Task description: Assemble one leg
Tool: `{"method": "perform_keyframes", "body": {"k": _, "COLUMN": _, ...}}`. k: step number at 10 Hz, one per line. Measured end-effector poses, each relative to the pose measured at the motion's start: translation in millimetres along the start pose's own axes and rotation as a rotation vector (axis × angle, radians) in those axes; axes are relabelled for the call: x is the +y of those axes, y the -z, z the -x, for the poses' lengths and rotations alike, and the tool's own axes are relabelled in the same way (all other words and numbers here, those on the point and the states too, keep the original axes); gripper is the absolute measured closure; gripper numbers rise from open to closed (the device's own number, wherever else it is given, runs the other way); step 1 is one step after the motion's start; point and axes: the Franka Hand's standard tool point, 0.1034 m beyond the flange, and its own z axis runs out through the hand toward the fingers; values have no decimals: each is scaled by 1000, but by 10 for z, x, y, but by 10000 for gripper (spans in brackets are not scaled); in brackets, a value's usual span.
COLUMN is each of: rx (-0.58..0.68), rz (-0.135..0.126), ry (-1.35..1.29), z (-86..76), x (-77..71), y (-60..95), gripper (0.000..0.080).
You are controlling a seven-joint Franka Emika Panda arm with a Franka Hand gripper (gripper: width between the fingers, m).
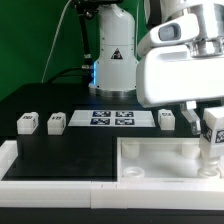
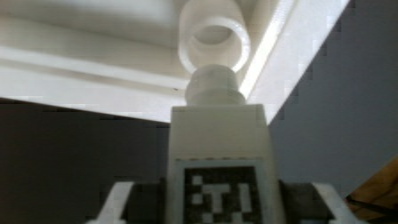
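White plastic fills most of both views. In the exterior view the arm's bulky wrist housing (image 1: 180, 65) takes up the upper right of the frame. Below it, the fingers (image 1: 193, 118) are clamped on the leg (image 1: 211, 140), one on each side. The leg is upright near the right edge of the frame, with its marker tag (image 1: 214, 130) facing the camera. Its lower end sits over the near right corner of the tabletop (image 1: 60, 165). I cannot tell from here whether that end touches the tabletop.

In the wrist view the fingers (image 2: 121, 205) flank the leg (image 2: 217, 130), pressed against its sides. The tag (image 2: 217, 192) lies between them. The leg's narrower round tip (image 2: 214, 85) points at a round socket (image 2: 217, 38) in the tabletop (image 2: 89, 55) and looks lined up with it. The blur keeps me from judging whether there is a gap between them.

The tabletop lies flat across the lower part of the exterior view, on the black desk (image 1: 85, 140). Behind it, across the middle of the frame, the marker board (image 1: 112, 119) lies flat. Three spare legs rest on the desk. Two spare legs (image 1: 27, 122) (image 1: 56, 122) are at the exterior view's left of the board. The third (image 1: 166, 120) is just beside the board at the exterior view's right, near the fingers.
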Motion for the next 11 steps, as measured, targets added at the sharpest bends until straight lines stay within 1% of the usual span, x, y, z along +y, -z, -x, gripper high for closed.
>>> {"method": "perform_keyframes", "body": {"k": 2, "rx": -1, "rz": -1, "ry": -1, "z": 49, "x": -17, "y": -41, "gripper": 509}}
{"method": "perform_keyframes", "body": {"k": 3, "rx": 2, "rz": -1, "ry": 1, "z": 82, "x": -52, "y": -51, "gripper": 509}}
{"method": "perform_keyframes", "body": {"k": 5, "rx": 27, "rz": 5, "ry": 3, "z": 92, "x": -46, "y": -51, "gripper": 509}}
{"method": "perform_keyframes", "body": {"k": 7, "rx": 47, "rz": 12, "ry": 2, "z": 155, "x": -34, "y": -124, "gripper": 509}}
{"method": "perform_keyframes", "body": {"k": 11, "rx": 171, "rz": 38, "ry": 5, "z": 123, "x": -30, "y": -187, "gripper": 509}}
